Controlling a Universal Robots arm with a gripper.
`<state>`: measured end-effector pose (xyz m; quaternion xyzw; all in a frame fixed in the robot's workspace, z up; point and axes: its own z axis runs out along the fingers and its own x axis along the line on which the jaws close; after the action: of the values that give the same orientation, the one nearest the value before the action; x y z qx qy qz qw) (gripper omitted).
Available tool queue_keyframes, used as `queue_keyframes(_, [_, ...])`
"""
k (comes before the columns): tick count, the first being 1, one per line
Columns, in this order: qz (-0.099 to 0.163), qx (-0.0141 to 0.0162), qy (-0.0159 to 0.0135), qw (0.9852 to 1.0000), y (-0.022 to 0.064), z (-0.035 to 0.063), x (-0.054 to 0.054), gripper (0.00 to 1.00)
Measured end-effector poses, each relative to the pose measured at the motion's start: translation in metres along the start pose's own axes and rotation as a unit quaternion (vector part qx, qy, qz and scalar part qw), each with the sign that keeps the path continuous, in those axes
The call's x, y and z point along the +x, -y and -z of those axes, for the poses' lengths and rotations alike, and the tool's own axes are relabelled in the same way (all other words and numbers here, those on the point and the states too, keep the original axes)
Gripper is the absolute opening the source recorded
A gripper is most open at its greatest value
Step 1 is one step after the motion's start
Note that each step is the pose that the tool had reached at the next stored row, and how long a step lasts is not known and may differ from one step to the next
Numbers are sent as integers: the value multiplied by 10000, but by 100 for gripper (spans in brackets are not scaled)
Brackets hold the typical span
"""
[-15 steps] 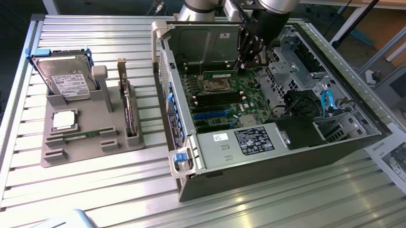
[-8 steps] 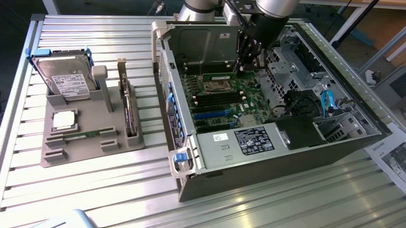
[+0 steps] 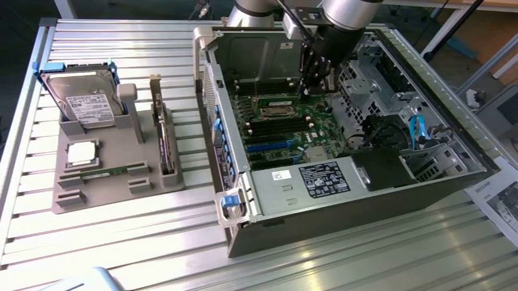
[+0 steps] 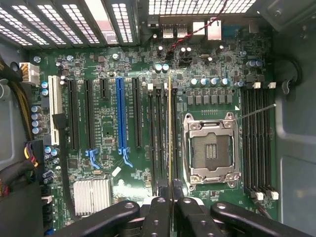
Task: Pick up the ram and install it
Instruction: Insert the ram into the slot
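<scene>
My gripper reaches down into the open computer case, just above the motherboard. In the wrist view the gripper is shut on the ram, a thin stick seen edge-on. The stick runs lengthwise over the black memory slots beside the empty processor socket. I cannot tell whether it touches a slot. A second green ram stick lies in the grey holder tray at the exterior view's left.
The tray also carries a hard drive, a square silver processor chip and a dark expansion card standing on edge. More memory slots lie past the socket. Case walls, drive cages and cables crowd the gripper.
</scene>
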<state>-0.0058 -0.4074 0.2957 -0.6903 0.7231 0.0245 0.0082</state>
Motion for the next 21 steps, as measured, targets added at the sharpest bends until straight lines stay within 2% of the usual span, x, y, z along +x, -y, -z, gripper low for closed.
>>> queue_keyframes(8, [-20, 1, 2, 10000, 3, -133, 6, 12])
queue_keyframes(21, [-47, 2, 4, 10000, 6, -244, 11, 12])
